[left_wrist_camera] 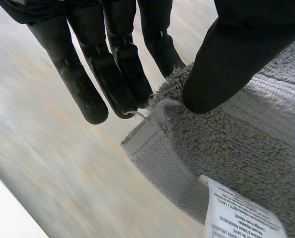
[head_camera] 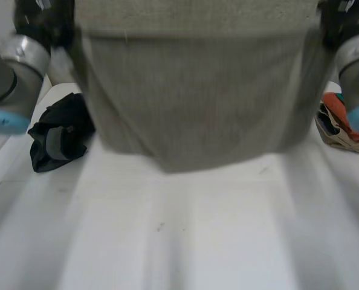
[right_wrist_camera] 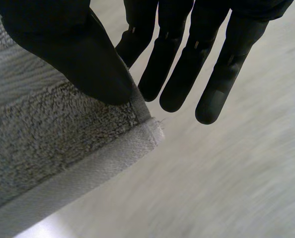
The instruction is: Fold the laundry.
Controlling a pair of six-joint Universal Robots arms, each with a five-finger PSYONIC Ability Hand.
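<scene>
1. Towel [head_camera: 197, 103] hangs over the desk [head_camera: 197, 235], top corners pinched by left robot hand [left_wrist_camera: 227, 59] and right robot hand [right_wrist_camera: 73, 54].
2. Left wrist view reveals its label [left_wrist_camera: 237, 215].
3. Head view: black cloth [head_camera: 58, 133] at desk's left edge.

The bench [head_camera: 185, 241] is white and smooth. A small dark speck [head_camera: 160, 227] sits near its middle, and a fainter mark [head_camera: 264, 171] lies further back, toward the right. Close to the left edge, on the far half, lies a crumpled black garment [head_camera: 77, 115] with a grey patch showing among its folds. Well apart from it, at the right edge, sits a small pile of cloth [head_camera: 336, 121]: red-orange pieces on top, beige beneath, and something dark tucked in on the side facing the middle.
</scene>
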